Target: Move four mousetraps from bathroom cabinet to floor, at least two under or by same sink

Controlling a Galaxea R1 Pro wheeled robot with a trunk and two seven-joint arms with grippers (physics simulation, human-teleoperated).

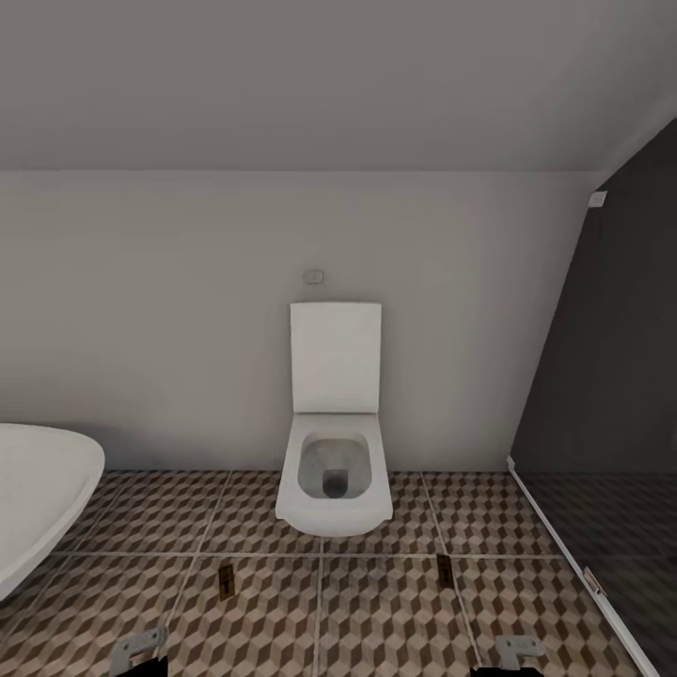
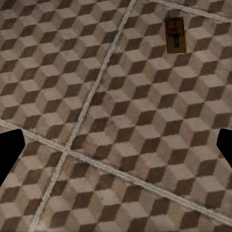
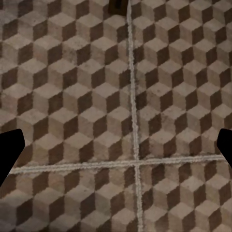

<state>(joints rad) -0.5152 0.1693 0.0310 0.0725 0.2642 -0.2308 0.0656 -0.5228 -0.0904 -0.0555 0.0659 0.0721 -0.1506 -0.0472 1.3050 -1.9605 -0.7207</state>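
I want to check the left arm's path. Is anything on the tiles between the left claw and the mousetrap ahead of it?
Nothing visible is. In the left wrist view the left claw hangs open over bare bathroom floor, and the mousetrap lies flat beyond it with only patterned tile and grout lines between.

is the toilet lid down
No, the toilet lid stands upright against the wall, leaving the bowl open.

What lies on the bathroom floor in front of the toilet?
Two mousetraps lie flat on the patterned bathroom floor, one either side of the toilet. Floor beneath its bowl is hidden.
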